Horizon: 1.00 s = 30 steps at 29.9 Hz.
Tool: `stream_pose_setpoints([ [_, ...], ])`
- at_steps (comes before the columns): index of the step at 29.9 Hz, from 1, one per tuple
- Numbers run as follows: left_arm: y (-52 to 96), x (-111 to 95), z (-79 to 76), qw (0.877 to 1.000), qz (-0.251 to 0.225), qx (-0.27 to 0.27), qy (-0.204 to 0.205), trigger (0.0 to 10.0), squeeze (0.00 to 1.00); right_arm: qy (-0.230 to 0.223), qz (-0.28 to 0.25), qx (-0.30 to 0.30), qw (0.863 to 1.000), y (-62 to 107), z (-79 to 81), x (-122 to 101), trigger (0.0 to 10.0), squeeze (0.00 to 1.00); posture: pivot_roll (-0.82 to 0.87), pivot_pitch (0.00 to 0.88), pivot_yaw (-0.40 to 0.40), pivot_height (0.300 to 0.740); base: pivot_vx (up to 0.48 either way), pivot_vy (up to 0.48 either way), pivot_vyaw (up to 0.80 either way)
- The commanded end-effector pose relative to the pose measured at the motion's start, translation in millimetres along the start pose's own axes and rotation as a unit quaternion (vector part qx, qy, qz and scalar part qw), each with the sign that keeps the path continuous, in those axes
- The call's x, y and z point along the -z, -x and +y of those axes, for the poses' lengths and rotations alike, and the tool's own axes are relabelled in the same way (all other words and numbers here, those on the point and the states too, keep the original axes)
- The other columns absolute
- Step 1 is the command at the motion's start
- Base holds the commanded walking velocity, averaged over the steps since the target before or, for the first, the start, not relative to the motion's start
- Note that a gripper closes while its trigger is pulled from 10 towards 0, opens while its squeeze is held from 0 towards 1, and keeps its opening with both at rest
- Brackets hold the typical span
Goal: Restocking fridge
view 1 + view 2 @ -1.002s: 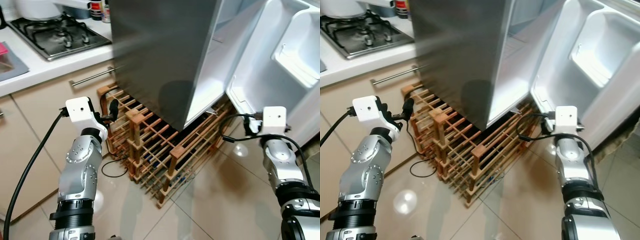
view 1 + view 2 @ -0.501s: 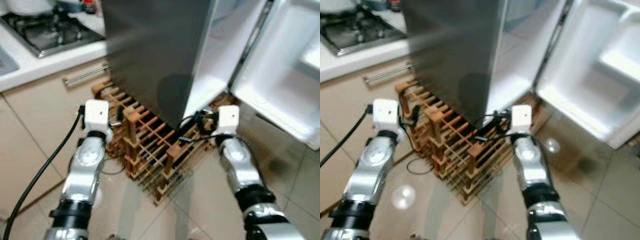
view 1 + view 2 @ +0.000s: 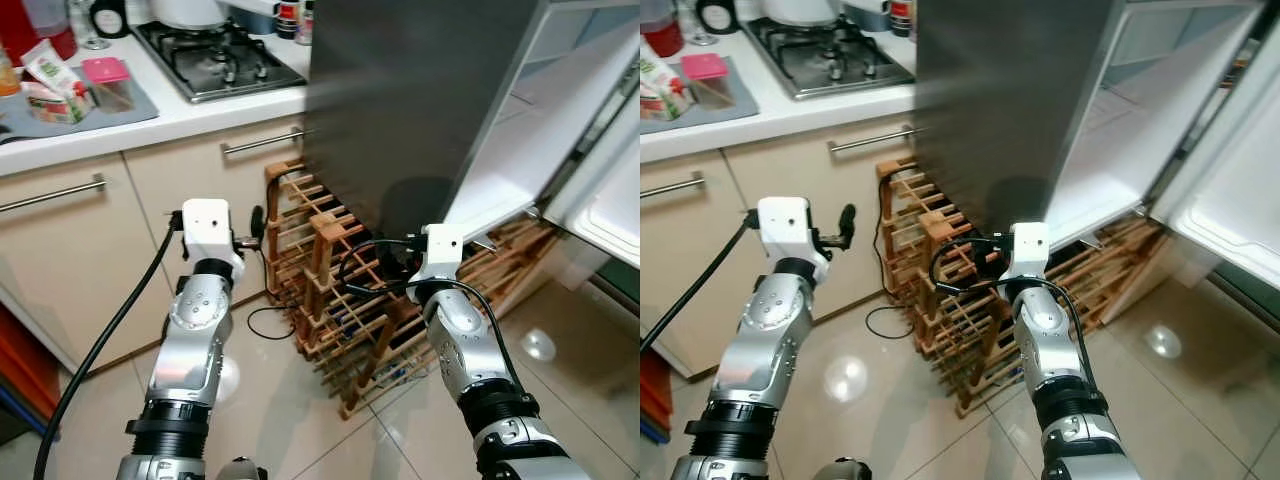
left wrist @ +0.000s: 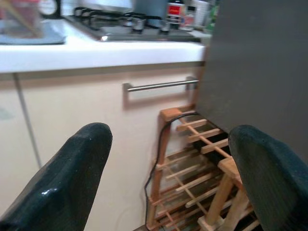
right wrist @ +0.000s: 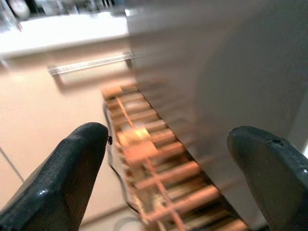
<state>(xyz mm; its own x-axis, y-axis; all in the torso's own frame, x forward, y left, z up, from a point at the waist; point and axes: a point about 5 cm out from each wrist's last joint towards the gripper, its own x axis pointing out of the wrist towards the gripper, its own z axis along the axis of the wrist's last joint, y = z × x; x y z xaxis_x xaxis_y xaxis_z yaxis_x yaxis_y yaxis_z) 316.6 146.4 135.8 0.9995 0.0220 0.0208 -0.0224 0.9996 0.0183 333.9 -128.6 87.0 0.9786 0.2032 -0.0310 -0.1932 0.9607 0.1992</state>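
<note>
Fridge (image 3: 420, 95) with door (image 3: 610, 190) swung open above wooden rack (image 3: 340, 300); left gripper (image 4: 168, 159) and right gripper (image 5: 168, 159) both spread, empty.

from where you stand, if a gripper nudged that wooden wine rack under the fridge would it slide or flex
The wooden wine rack looks stiff: crossed slats joined to square posts. It probably stays put, with the fridge's weight on it. The black cable beside it might snag.
</note>
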Motion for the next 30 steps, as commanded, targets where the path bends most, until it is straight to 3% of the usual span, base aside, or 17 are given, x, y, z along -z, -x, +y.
stream_pose_setpoints([
  [1,-1.2,-2.8,-4.8,1.0,-0.002,0.003,0.002,10.0,0.0,-0.018,-0.008,0.01,1.0,-0.4,-7.2,-5.2,10.0,0.04,0.0,0.0,-0.074,0.74,0.0,-0.461,0.65],
  [7,-3.3,-3.8,-13.9,1.0,-0.007,0.021,0.0,10.0,0.0,0.011,-0.003,-0.003,1.0,-4.4,-4.3,-6.5,10.0,0.05,0.01,0.0,-0.084,0.74,0.041,-0.221,0.65],
  [18,-9.5,9.2,-9.4,0.999,0.03,0.017,-0.001,10.0,0.0,0.008,-0.012,-0.017,1.0,-10.6,3.9,-11.9,10.0,0.05,0.03,0.0,-0.096,0.74,0.0,0.0,0.63],
  [24,-9.4,11.2,-4.0,0.999,0.034,0.009,0.005,10.0,0.0,0.012,-0.003,-0.005,1.0,-3.8,-4.7,-6.1,10.0,0.06,0.04,0.0,-0.121,0.74,0.0,0.0,0.62],
  [30,-11.6,2.8,-12.3,0.999,0.005,0.038,-0.009,10.0,0.0,0.039,-0.017,0.01,0.999,-1.3,-14.5,-14.0,10.0,0.07,0.02,0.0,-0.124,0.74,0.0,0.0,0.62],
])
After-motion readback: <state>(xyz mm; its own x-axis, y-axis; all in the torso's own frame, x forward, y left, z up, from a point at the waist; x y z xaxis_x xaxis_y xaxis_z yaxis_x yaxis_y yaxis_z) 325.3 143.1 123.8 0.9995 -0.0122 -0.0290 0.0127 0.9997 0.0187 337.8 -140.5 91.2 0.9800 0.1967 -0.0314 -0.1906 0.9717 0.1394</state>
